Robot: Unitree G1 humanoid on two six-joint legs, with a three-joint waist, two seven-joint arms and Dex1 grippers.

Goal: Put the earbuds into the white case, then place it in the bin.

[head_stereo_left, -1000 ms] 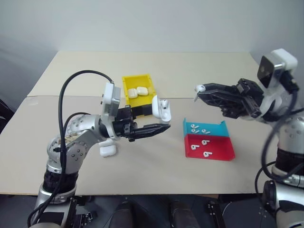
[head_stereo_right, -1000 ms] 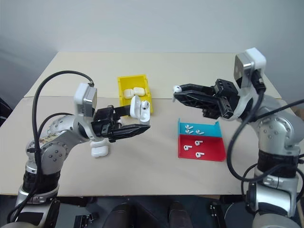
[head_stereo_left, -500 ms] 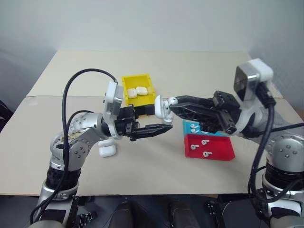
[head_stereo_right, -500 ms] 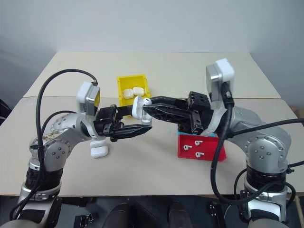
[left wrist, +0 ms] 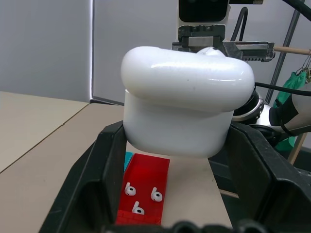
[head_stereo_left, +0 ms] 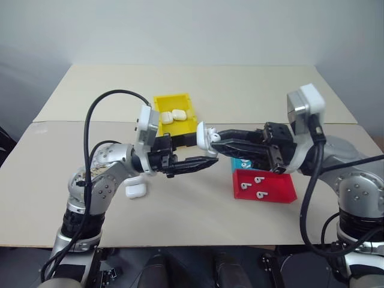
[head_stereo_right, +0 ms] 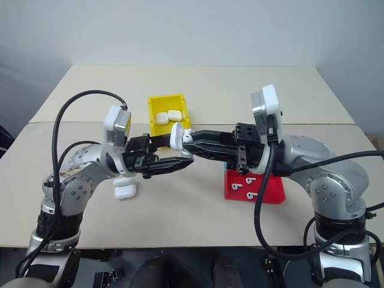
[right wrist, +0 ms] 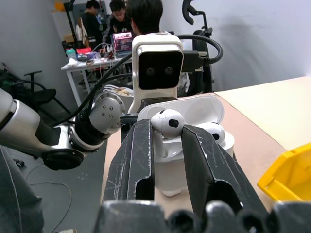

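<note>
My left gripper [head_stereo_left: 203, 150] is shut on the white case [head_stereo_left: 206, 137], holding it in the air above the table with its lid open. In the left wrist view the case [left wrist: 180, 107] sits between the two black fingers [left wrist: 109, 165]. From the right, my right gripper [right wrist: 167, 132] reaches level to the case, shut on one earbud [right wrist: 167, 121] right at the case's open mouth [right wrist: 209, 109]. Another earbud [right wrist: 214, 132] sits in the case. Behind the case on the table stands the yellow bin [head_stereo_left: 173, 98].
Two closed white cases [head_stereo_left: 172, 116] lie in the bin. A red tray [head_stereo_left: 279, 193] with loose earbuds [head_stereo_left: 258, 180] sits under my right arm, with a blue tray [head_stereo_left: 237, 161] just behind it. Another case [head_stereo_left: 135, 190] lies beneath my left arm. People [right wrist: 141, 14] stand in the background.
My right gripper has swung left and a little down with the earbud, from over the trays to the mouth of the held case. The left gripper and case stayed put.
</note>
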